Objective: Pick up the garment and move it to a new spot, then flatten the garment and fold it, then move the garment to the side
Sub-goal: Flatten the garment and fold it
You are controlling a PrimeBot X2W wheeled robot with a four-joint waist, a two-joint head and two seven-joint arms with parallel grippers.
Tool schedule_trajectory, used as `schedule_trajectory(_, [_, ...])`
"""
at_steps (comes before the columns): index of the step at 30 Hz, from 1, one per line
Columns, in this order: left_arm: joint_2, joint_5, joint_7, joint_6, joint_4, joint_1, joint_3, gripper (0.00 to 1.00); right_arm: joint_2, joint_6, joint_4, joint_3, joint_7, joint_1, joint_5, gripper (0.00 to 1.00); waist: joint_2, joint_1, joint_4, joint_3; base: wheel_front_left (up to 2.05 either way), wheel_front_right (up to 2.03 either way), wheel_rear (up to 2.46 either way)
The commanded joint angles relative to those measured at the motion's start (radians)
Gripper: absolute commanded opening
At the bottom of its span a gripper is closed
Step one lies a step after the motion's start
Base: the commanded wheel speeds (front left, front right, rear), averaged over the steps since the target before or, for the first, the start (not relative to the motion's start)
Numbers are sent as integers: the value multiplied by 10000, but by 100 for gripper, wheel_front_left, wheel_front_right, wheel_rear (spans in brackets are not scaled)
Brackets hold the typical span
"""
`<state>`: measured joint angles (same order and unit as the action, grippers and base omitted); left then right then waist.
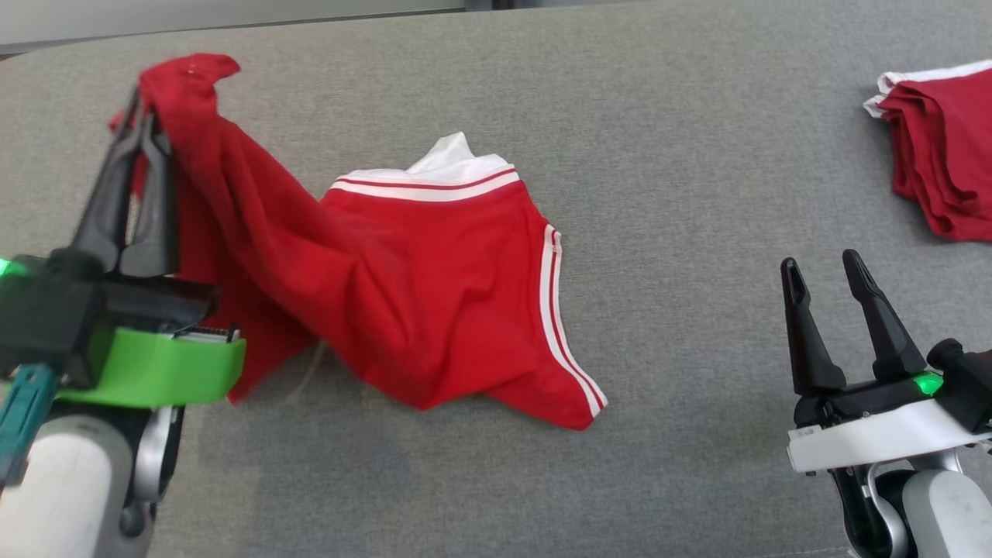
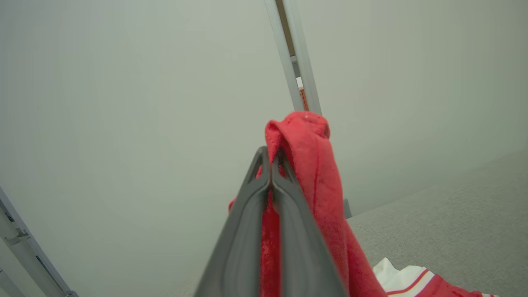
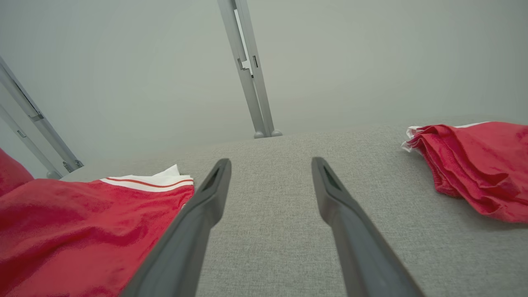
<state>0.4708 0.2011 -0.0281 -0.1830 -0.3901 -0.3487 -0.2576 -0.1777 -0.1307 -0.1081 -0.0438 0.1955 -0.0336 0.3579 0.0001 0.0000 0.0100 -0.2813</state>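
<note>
Two grippers over a grey cloth surface, one lifting a corner of red shorts.

At the left, the left gripper (image 1: 146,128) has its dark fingers pressed together on a bunched corner of the red shorts (image 1: 434,294), held up off the grey surface (image 1: 697,194). In the head view its own body hides the cloth's lower left edge. The left wrist view shows red fabric squeezed between the fingers and flopping over their tips, which the head view leaves murky. The rest of the shorts drapes down and lies crumpled mid-surface, with the white waistband on the far side and two white stripes down the right edge. Further right, the right gripper (image 1: 820,267) has its fingers spread wide, holding nothing. At far right, a pile of red garments (image 1: 942,155) is cut off by the frame; how many it holds I cannot tell.
</note>
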Motion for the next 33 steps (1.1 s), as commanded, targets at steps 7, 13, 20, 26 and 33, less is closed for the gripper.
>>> schedule_trajectory(7, [-823,1081,28,599,3419,-694,-457,0,-9,-1,241,-260,208,-445,171,100,-1,0,-737,-557,0,0,0])
schedule_trajectory(13, [-1586,1600,773,773,5729,-825,-579,71,-89,-1,471,-267,328,-537,215,100,-1,0,-942,-689,0,0,0])
schedule_trajectory(20, [-2299,1957,2307,309,6188,-31,-224,100,-255,-1,328,-231,242,-335,-6,100,-1,0,-611,-537,0,0,0])
schedule_trajectory(26, [-2483,1581,2868,-257,5289,928,188,100,-397,0,41,-206,-37,-53,-176,100,-1,0,-137,-192,0,0,0])
schedule_trajectory(33, [-2508,1093,2935,-513,4243,2190,396,100,-345,0,-234,-170,-405,331,-293,100,-1,0,129,328,0,0,0])
